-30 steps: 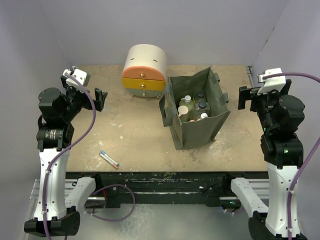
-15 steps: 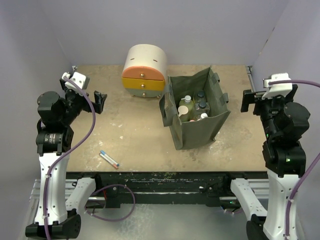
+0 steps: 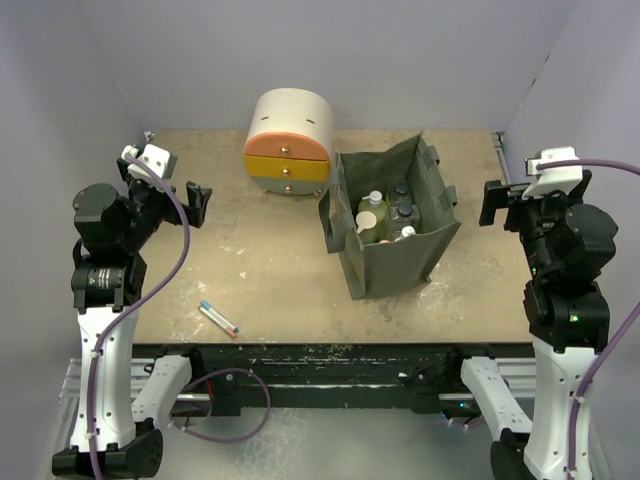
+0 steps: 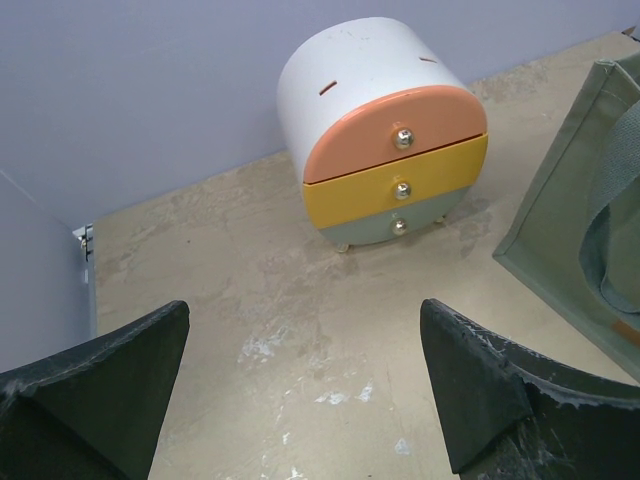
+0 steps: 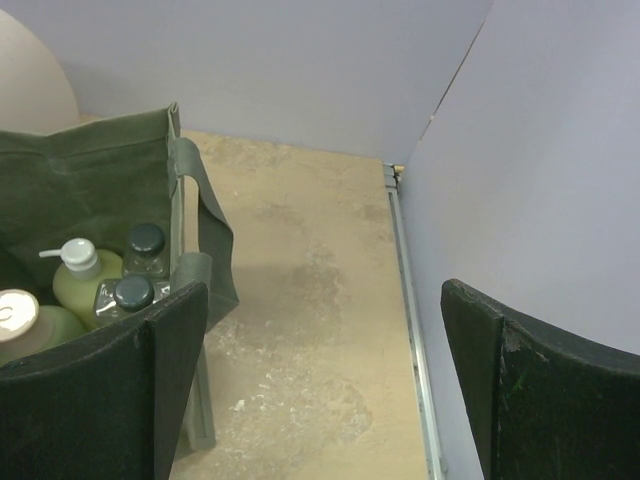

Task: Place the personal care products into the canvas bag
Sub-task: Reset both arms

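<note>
The olive-green soft canvas bag [image 3: 385,265] stands open at about two o'clock on the worn tan table [image 3: 270,260], just right of the round cream, orange and yellow drawer unit [image 3: 288,140] at twelve. Upright inside it are the pale green white-pump bottle [image 3: 371,203], the two clear black-capped bottles [image 3: 404,210], the green white-capped bottle [image 3: 407,232] and the orange pink-capped bottle [image 3: 367,221]. Two slim white markers are outside it — they lie flat at seven o'clock, near the table's front edge and well apart from everything else.

The left gripper [image 3: 200,203] hangs at nine o'clock and the right gripper [image 3: 492,200] at three o'clock beside the bag. Both have their fingers spread wide with nothing between them.

The slim markers look the likeliest trouble. Lying flat and narrow, they could roll or skid toward the edge if a fingertip nudges them before closing. The bag is already crowded and its walls are soft, so a low approach could snag a strap handle or fold the rim, and a careless drop could tip the standing bottles.
</note>
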Available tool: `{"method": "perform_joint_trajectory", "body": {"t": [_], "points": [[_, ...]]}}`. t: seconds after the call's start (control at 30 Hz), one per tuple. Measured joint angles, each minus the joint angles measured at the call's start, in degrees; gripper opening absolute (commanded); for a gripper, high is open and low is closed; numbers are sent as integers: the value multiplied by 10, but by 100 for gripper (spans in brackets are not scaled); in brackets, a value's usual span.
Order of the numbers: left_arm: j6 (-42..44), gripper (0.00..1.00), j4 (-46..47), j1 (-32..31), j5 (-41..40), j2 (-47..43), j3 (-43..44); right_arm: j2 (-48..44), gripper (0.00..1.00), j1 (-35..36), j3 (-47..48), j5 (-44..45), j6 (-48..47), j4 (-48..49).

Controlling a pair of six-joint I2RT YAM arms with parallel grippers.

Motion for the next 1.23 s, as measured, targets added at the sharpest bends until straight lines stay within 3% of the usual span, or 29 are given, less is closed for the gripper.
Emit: {"method": "perform_joint_trajectory", "body": {"t": [1.23], "points": [[0, 99, -50, 12, -10, -1, 30, -4, 100, -3, -2, -25, 3, -5]]}}
